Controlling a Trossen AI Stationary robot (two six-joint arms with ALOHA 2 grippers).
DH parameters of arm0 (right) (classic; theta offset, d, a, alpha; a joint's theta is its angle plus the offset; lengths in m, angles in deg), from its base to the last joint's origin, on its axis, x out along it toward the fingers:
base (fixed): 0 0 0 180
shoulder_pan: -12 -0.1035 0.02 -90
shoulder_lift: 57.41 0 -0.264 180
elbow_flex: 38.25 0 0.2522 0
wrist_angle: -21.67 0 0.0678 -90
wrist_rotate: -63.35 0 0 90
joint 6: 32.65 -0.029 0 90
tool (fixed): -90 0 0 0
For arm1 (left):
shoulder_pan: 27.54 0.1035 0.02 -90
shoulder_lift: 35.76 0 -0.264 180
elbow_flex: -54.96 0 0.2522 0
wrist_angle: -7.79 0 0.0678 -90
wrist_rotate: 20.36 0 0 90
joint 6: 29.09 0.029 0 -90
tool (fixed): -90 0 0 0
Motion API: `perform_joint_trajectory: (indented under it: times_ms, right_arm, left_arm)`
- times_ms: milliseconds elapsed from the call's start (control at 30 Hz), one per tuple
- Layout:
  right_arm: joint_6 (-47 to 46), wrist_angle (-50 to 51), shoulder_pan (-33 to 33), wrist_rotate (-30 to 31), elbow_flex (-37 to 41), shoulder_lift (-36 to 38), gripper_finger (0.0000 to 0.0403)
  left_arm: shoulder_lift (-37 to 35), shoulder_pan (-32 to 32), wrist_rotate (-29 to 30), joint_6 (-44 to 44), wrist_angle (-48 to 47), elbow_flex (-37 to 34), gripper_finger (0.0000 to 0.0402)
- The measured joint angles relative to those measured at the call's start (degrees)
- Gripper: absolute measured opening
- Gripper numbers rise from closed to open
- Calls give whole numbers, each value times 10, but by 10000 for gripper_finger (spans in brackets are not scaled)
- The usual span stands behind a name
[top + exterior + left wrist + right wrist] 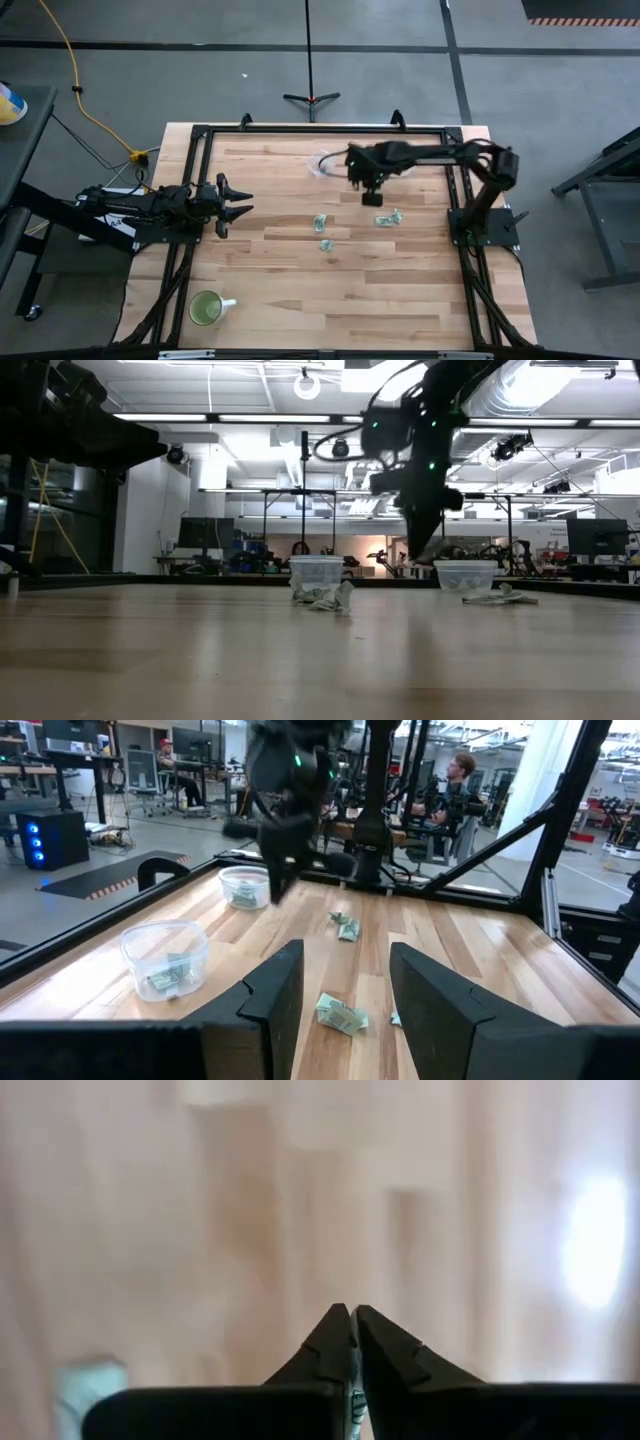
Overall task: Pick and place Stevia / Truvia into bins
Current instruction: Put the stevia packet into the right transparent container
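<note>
Two clear cups stand near the table's far edge: one (325, 163) (165, 955) and one (245, 885) partly under the right arm; both hold sachets. Loose pale green Stevia sachets lie flat mid-table (321, 222) (327, 244) (388, 217) (342, 1015). My right gripper (372, 198) (425, 550) hangs above the table between the cups and the loose sachets, shut on a sachet. My left gripper (235, 205) (345, 985) waits open at the table's left edge, facing the sachets. My right gripper pinches a Stevia sachet between its two fingertips, coming from above and pointing down. Only a pale sliver of the sachet (355, 1405) shows between the fingers; the rest is hidden by them. The sachet is lifted clear of the table.
A green mug (207, 308) stands near the table's near-left corner. A black frame rail (320, 130) runs along the far edge behind the cups. Bare wood lies across the near half of the table (380, 300).
</note>
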Motion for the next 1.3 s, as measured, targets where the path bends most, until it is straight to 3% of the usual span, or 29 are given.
perform_joint_trajectory:
  times_ms: [133, 300, 600, 833, 967, 1100, 1200, 1300]
  right_arm:
    - [-1, 3, 53, 4, -2, 36, 7]
    - [-7, 7, 123, -46, 0, 30, 5]
    - [0, 67, 191, -40, 0, 26, 4]
    - [-44, 65, 220, -43, 0, 26, 70]
    - [-49, 65, 220, -49, 0, 26, 122]
    - [-70, 44, 199, -170, 0, 28, 161]
    - [-75, -3, 135, -224, -2, 32, 172]
    - [-62, 8, 55, -205, -2, 29, 172]
  left_arm:
    - [0, 0, 0, 0, 0, 0, 186]
    - [0, 0, 0, 0, 0, 0, 186]
    - [0, 0, -2, 0, 0, 0, 186]
    - [0, 0, -3, 0, 0, 0, 186]
    - [0, 0, -3, 0, 0, 0, 186]
    - [0, 0, -3, 0, 0, 0, 186]
    - [0, 0, -3, 0, 0, 0, 186]
    - [0, 0, -3, 0, 0, 0, 186]
